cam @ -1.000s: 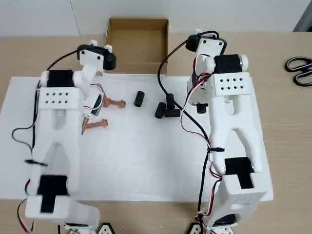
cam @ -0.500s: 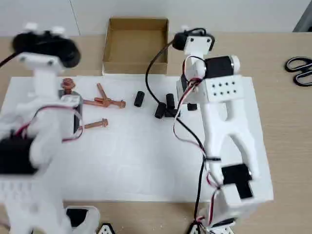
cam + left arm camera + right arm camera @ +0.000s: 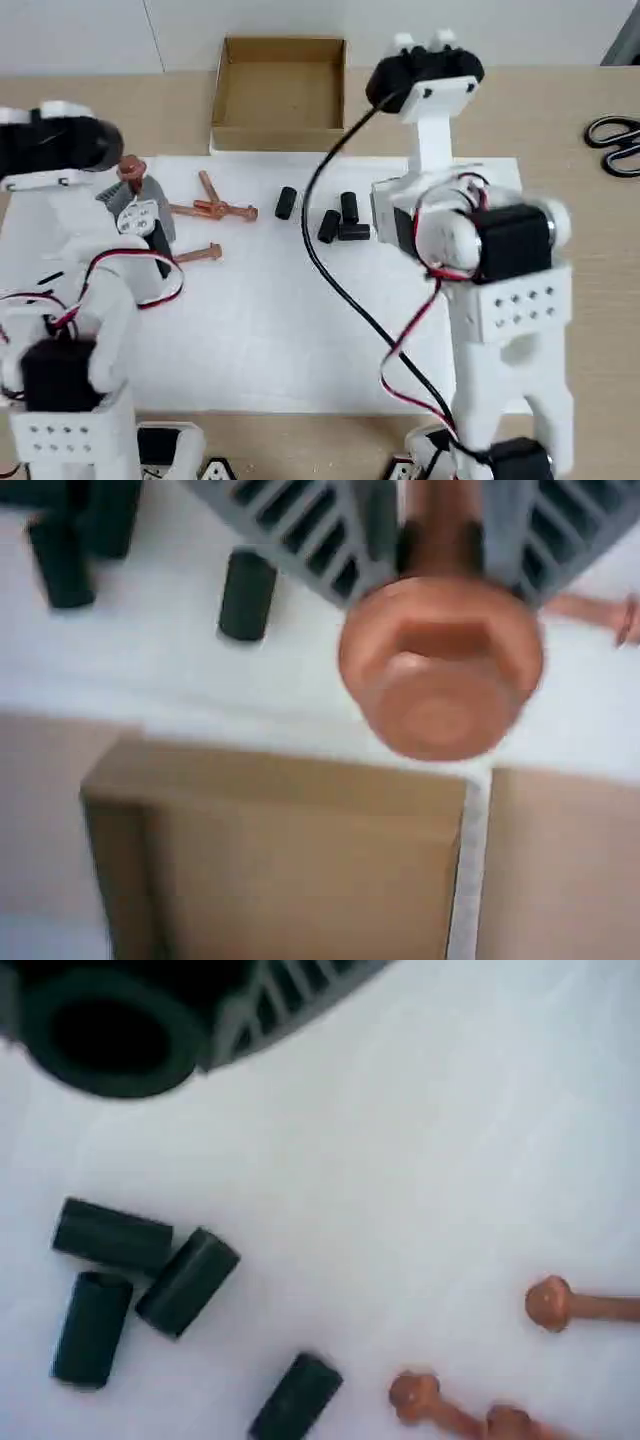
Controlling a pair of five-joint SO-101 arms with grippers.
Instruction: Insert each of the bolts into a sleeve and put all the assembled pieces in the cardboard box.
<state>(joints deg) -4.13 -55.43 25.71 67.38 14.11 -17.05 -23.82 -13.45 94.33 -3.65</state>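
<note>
My left gripper (image 3: 440, 540) is shut on a copper bolt (image 3: 440, 665), held head-up above the left end of the white mat (image 3: 300, 320); the held bolt (image 3: 131, 168) also shows from above. My right gripper (image 3: 150, 1010) is shut on a black sleeve (image 3: 105, 1030), raised over the mat's right side. Several loose sleeves lie mid-mat, among them one apart (image 3: 286, 203) and a cluster (image 3: 345, 222). Two crossed bolts (image 3: 215, 209) and a single bolt (image 3: 196, 254) lie to their left. The cardboard box (image 3: 280, 130) stands empty behind the mat.
Scissors (image 3: 615, 140) lie at the table's far right edge. The near half of the mat is bare. Black and red cables (image 3: 340, 290) hang from the right arm (image 3: 500, 260) over the mat's middle.
Both arms rose from the mat. The left one lifted a bolt off the pile and stood it upright. The right one picked up the sleeve that lay right of the cluster.
</note>
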